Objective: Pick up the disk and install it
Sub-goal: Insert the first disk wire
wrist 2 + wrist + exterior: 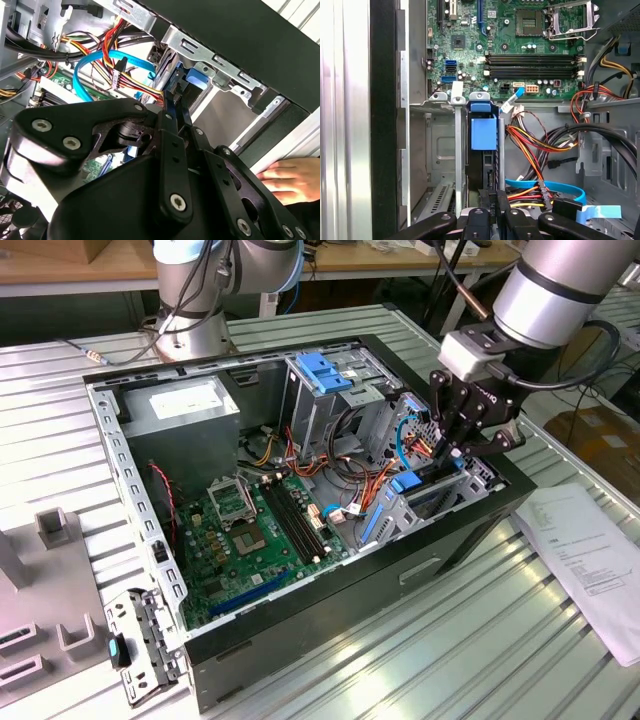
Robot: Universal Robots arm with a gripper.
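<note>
- Motherboard (262,530) was seen on the case floor, well off from the gripper toward the exterior view's left; RAM slots (532,65) and CPU socket (568,19) were shown in the first wrist view.
- Tall grey drive cage w/ blue tab (322,375) stood upright in the case, beyond the gripper on that same side.
- Bundle of red/yellow/orange wires (530,145) and a blue flat cable (95,67) were seen just beside the gripper, inside the case.
- Disk (483,145) was found standing on edge in the lower bay slot at the case's near corner, blue carrier frame up, directly under the gripper.
- Gripper (452,455) was hung over that corner, fingers (172,117) drawn narrow onto the disk's upper edge; closed on it, as far as could be judged.
- A person's hand (292,180) was rested outside the case wall, near the gripper.
- Paper sheet (590,555) was lying on the table past the gripper, at the exterior view's right.
</note>
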